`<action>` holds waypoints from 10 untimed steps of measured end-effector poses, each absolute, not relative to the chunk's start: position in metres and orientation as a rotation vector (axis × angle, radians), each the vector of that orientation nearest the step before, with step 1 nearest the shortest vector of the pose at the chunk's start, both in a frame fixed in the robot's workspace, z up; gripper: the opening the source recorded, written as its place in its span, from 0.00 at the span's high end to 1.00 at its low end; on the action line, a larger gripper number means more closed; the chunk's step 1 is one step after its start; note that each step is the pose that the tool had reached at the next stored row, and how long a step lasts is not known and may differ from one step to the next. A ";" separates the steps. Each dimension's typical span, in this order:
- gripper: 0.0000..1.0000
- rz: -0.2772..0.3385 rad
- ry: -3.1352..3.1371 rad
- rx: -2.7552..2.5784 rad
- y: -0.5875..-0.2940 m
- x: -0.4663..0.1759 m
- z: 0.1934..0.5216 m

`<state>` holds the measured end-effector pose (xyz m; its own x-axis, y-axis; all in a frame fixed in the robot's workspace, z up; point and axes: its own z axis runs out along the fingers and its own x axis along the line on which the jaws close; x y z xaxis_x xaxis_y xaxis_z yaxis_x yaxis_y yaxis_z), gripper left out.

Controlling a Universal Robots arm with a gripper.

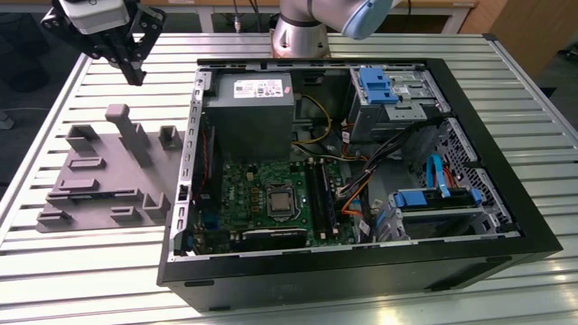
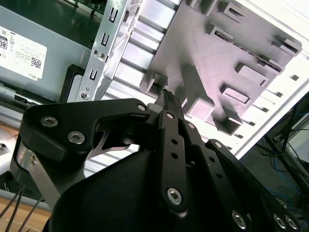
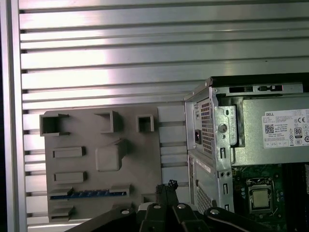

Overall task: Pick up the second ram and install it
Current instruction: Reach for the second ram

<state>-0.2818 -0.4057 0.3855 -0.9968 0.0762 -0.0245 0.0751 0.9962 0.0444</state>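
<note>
The pincer (image 1: 135,76), closed on nothing, hangs above the grey holder (image 1: 108,166), whose slot below carries the second ram (image 3: 87,194)

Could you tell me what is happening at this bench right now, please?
A robot arm is working beside an open computer case on a slatted table. Its hand hangs in the air over the edge of a grey parts holder next to the case, shut and holding nothing. In the first wrist view the second ram lies in a slot of that holder, not yet picked up.
</note>
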 end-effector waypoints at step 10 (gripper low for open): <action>0.87 0.068 3.112 0.118 -0.406 -0.285 0.385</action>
<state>-0.2849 -0.4057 0.3855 -0.9968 0.0763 -0.0245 0.0751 0.9962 0.0444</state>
